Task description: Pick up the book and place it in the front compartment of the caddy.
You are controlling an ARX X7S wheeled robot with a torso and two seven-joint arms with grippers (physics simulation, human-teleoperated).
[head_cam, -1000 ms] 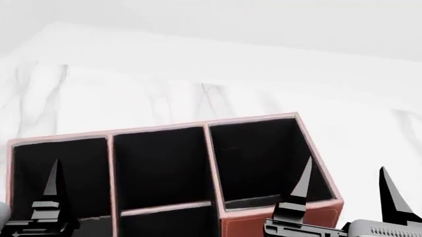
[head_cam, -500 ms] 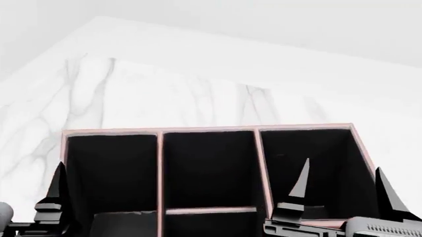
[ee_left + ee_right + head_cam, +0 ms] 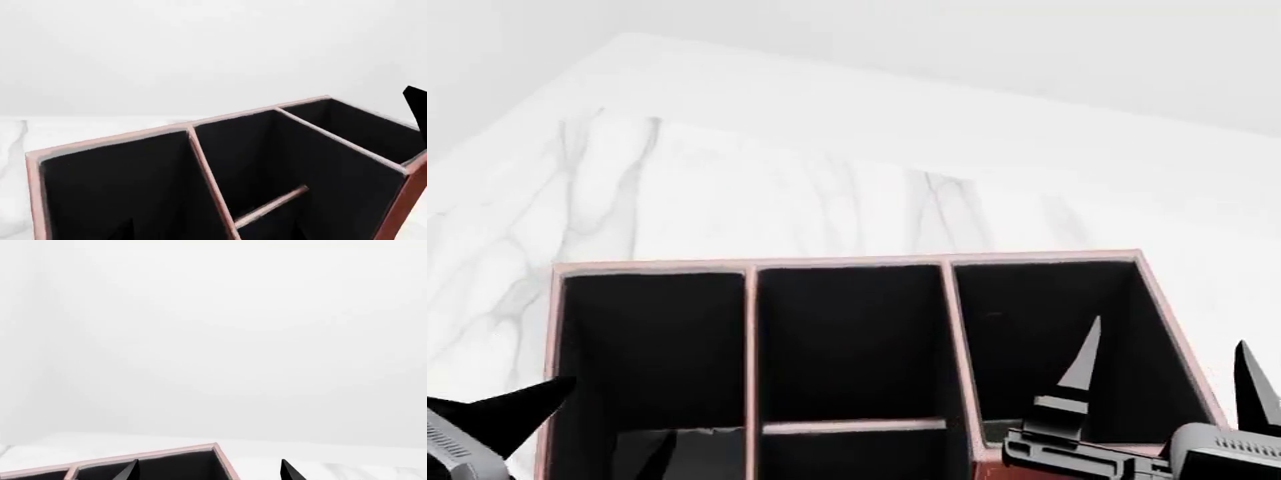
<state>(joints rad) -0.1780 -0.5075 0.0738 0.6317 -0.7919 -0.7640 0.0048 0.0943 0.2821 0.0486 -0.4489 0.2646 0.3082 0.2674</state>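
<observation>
The caddy (image 3: pixel 851 263) is a reddish-brown box with pink rims and black lining, and it fills the bottom of the head view. A low pink-rimmed partition (image 3: pixel 854 427) splits its middle section into two small cells. The nearer cell (image 3: pixel 851 458) is cut off by the frame edge. The caddy also shows in the left wrist view (image 3: pixel 200 160) and the right wrist view (image 3: pixel 167 454). My right gripper (image 3: pixel 1164 365) is open and empty over the caddy's right end, and its two tips show in the right wrist view (image 3: pixel 210 469). My left gripper (image 3: pixel 494 420) shows two pointed fingers at the caddy's left end. The book is out of view.
The caddy stands on a white marble counter (image 3: pixel 761 190) that meets a plain white wall (image 3: pixel 961 60) behind it. A black pointed tip (image 3: pixel 415 102) pokes in at the edge of the left wrist view.
The head view swung, so the caddy now lies square across the frame. In the last half second my right gripper shifted right, and my left gripper dropped and tipped over, its fingers now pointing right.
</observation>
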